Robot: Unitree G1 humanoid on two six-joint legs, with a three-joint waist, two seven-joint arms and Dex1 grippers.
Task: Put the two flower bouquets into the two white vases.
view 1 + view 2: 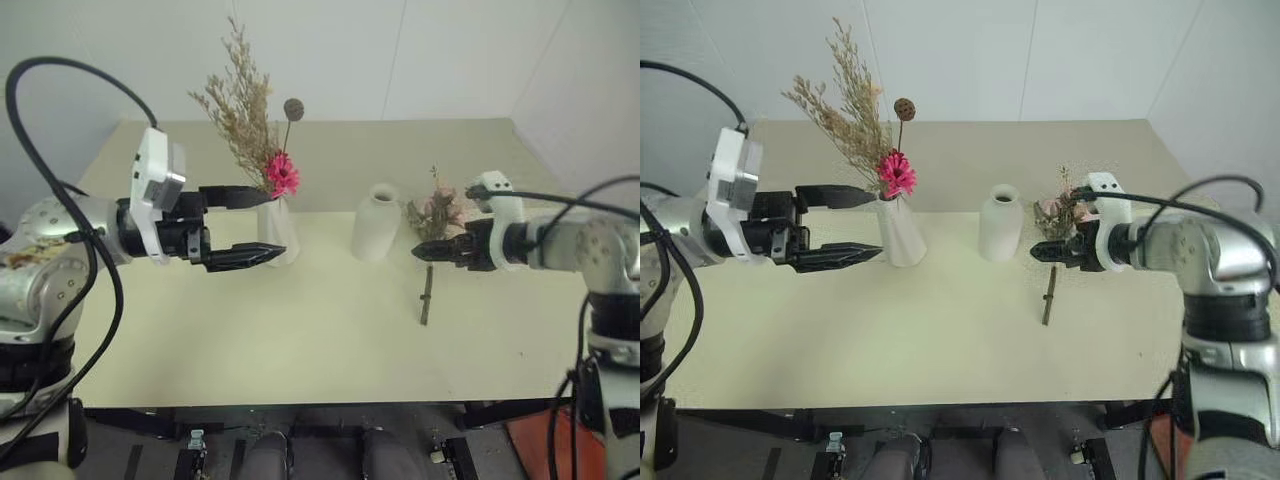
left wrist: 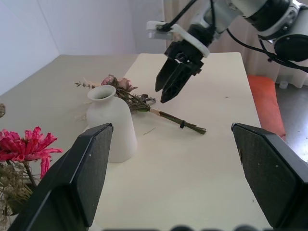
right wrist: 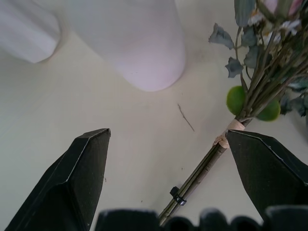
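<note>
The bouquet with the magenta daisy (image 1: 282, 173) and tan plumes stands in the tall cone vase (image 1: 279, 225). My left gripper (image 1: 877, 222) is open right beside that vase, on its left, with nothing between its fingers. The rounded vase (image 1: 376, 222) stands to the right of the cone vase with nothing in it. The pale pink rose bouquet (image 1: 437, 213) lies on the table to the right of that vase, its stems (image 1: 426, 297) pointing toward the front edge. My right gripper (image 1: 424, 251) hovers open just above the tied stems (image 3: 226, 139).
The pale table (image 1: 300, 340) ends at a white wall behind the vases. Its front edge runs close to me. An orange object (image 2: 262, 96) lies on the floor beyond the table's right side.
</note>
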